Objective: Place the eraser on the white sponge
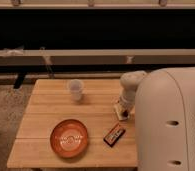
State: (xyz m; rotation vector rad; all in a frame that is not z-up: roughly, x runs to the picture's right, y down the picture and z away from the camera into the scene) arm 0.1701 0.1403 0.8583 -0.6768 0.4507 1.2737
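The robot's white arm [166, 120] fills the lower right of the frame. Its rounded shell hides the right end of the table. The wooden table [41, 120] takes up the lower left and centre, its slats running left to right. Behind it, across the upper part of the frame, a pale rail [91, 54] runs level in front of a dark background. Speckled floor [6, 105] shows at the left edge.

An orange plate [69, 138] sits on the table at lower centre-left, near the front edge. A clear plastic cup [75, 90] stands upright towards the back of the table, above the plate in the frame and well apart from it.

The gripper [123, 111] hangs from the arm's pale wrist, right of centre. It points down, with its tip a little way above the tabletop. It is partly open; whether it is grasping anything cannot be told.

The eraser [114, 134], a small dark block with reddish markings, lies flat on the table at lower centre. It is turned at an angle, just below and left of the gripper, and to the right of the plate without touching it.
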